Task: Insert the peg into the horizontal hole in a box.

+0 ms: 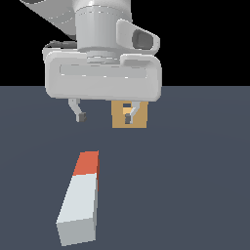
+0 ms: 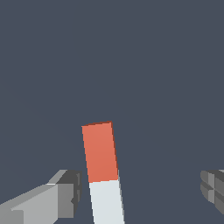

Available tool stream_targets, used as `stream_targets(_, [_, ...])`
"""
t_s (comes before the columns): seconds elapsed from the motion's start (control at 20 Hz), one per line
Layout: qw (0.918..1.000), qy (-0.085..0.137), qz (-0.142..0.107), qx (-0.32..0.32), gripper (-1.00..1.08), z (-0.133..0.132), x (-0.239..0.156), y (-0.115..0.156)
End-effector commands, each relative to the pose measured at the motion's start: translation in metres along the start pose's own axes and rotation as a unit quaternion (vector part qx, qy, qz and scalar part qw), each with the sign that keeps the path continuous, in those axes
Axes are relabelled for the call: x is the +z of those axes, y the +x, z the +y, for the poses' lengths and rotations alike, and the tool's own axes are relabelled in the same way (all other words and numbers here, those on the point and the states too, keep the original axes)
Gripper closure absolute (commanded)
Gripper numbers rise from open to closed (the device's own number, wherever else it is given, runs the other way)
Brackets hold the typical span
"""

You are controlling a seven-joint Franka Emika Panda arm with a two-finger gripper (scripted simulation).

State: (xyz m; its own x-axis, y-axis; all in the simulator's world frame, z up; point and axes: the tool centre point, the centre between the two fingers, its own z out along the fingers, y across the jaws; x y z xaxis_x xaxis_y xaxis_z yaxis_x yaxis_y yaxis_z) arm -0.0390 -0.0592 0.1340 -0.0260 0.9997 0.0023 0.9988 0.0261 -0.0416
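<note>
The hand [image 1: 105, 117] hangs with its fingers spread apart, holding nothing. The peg [image 1: 82, 197] lies on the desk [image 1: 195, 185], its orange end toward the box [image 1: 139, 121].

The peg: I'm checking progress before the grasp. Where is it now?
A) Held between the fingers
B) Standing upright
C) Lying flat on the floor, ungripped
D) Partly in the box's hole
C: the peg lies flat on the floor, with the open gripper above it, fingers apart and touching nothing.
</note>
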Motion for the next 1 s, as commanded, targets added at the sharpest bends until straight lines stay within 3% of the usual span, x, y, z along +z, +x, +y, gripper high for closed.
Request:
stream_targets(0.0, [0.9999,-0.003,-0.001,-0.010,-0.92,-0.007,0.010,-0.016])
stream_targets(0.5, [0.9986,-0.016,-0.003,-0.051,-0.92,-0.025,0.050,-0.079])
stream_targets(0.95, [0.9977,-0.021,-0.003,-0.065,-0.92,-0.028,0.064,-0.102])
